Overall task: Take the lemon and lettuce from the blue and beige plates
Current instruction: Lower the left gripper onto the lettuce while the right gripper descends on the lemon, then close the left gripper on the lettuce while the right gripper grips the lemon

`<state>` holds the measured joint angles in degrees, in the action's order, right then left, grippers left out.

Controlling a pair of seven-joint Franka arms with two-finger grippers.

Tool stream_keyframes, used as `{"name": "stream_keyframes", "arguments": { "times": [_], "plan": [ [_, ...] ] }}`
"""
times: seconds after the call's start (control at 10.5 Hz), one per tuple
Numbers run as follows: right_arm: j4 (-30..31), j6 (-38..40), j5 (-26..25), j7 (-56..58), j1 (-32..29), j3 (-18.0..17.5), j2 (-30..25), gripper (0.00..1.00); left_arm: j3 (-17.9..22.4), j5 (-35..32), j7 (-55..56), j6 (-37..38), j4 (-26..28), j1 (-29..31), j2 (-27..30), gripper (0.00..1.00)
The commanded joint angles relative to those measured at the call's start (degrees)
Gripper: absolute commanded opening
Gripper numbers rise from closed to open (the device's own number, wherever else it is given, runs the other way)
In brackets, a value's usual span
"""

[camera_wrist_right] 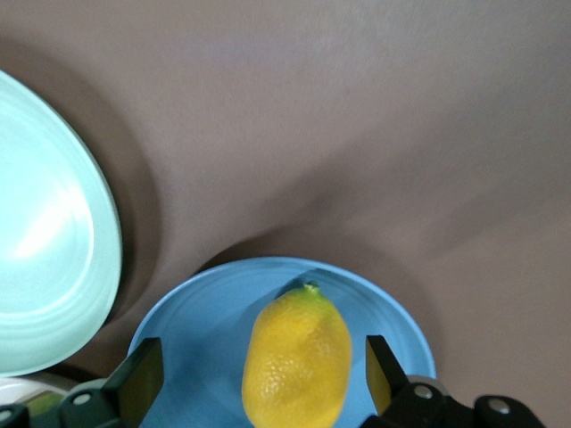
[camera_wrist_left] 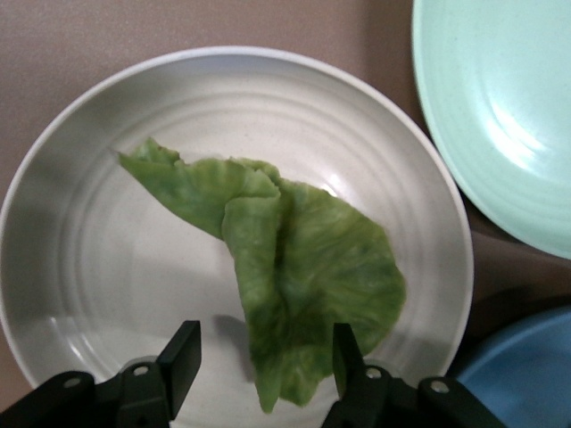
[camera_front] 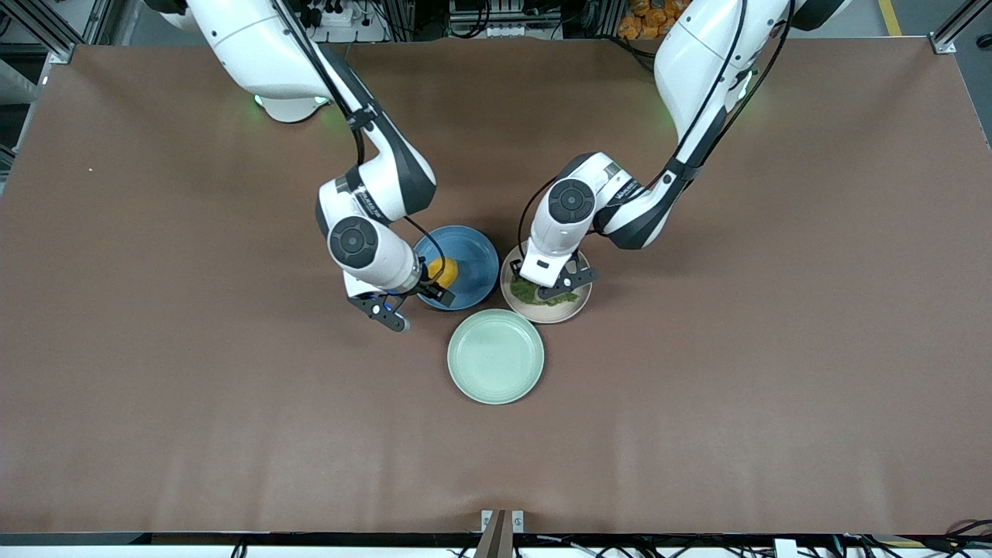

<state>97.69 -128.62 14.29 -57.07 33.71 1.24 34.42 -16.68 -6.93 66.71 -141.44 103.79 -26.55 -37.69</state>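
Note:
The yellow lemon (camera_front: 445,270) lies in the blue plate (camera_front: 471,252). My right gripper (camera_front: 415,304) is open and low over that plate. In the right wrist view the lemon (camera_wrist_right: 299,361) sits between the spread fingers of the gripper (camera_wrist_right: 263,374), apart from both, on the blue plate (camera_wrist_right: 201,325). The green lettuce (camera_front: 539,294) lies in the beige plate (camera_front: 572,313). My left gripper (camera_front: 547,284) is open just above it. In the left wrist view the leaf (camera_wrist_left: 303,263) has its narrow end between the fingers of the gripper (camera_wrist_left: 265,357), on the beige plate (camera_wrist_left: 85,267).
A pale mint-green plate (camera_front: 496,356) with nothing in it stands nearer the front camera, touching or almost touching the other two plates. It also shows in the left wrist view (camera_wrist_left: 508,107) and the right wrist view (camera_wrist_right: 40,259). Brown tabletop (camera_front: 736,387) lies all around.

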Motion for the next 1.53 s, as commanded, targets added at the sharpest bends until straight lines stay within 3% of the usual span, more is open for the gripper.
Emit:
{"name": "stream_keyframes", "arguments": {
  "times": [0.0, 0.1, 0.19, 0.38, 0.76, 0.86, 0.96, 1.05, 1.24, 1.43],
  "plan": [
    [-0.4, -1.5, 1.0, -3.4, 2.1, 0.3, 2.0, 1.0, 0.5, -2.2, 2.1, -0.2, -1.4, -0.6, -1.0, 0.27],
    [-0.2, -1.5, 1.1, -4.3, 2.5, 0.3, 2.1, 1.0, 0.5, -2.2, 2.2, -0.2, -1.4, -0.6, -1.0, 0.09],
    [0.0, -1.5, 1.0, -4.5, 2.6, 0.3, 2.1, 1.0, 0.5, -2.2, 2.2, -0.2, -1.4, -0.6, -1.0, 0.0],
    [1.5, -1.6, 0.9, -4.5, 2.9, 0.4, 2.1, 1.0, 0.5, -2.3, 2.2, 0.0, -1.4, -0.1, -0.1, 0.0],
    [2.0, -1.8, 0.9, -6.0, 4.8, 0.4, 2.1, 1.0, 0.4, -2.2, 5.2, 5.9, -1.4, 0.4, 6.7, 0.0],
    [2.0, -2.0, 0.4, -7.2, 6.0, 0.6, 2.1, 0.87, 0.4, -1.8, 5.2, 6.3, -1.7, 0.5, 8.6, 0.0],
    [2.0, -2.7, 0.3, -8.7, 6.4, 0.7, 2.1, 0.3, 0.3, -1.7, 5.2, 7.7, -2.4, 1.1, 10.2, 0.0],
    [2.1, -3.3, 0.1, -9.2, 6.4, 0.7, 2.1, 0.0, 0.3, -1.6, 5.1, 10.1, -3.8, 1.3, 11.6, 0.0],
    [2.1, -3.5, -0.7, -9.1, 6.4, 0.7, 2.1, 0.0, 0.4, -2.4, 3.6, 16.3, -5.1, 3.2, 14.8, 0.0],
    [2.0, -3.4, -0.7, -9.1, 5.8, 0.8, 1.7, 0.0, 0.3, -2.4, -6.3, 23.3, -5.0, 7.5, 18.1, 0.0]
  ]
}}
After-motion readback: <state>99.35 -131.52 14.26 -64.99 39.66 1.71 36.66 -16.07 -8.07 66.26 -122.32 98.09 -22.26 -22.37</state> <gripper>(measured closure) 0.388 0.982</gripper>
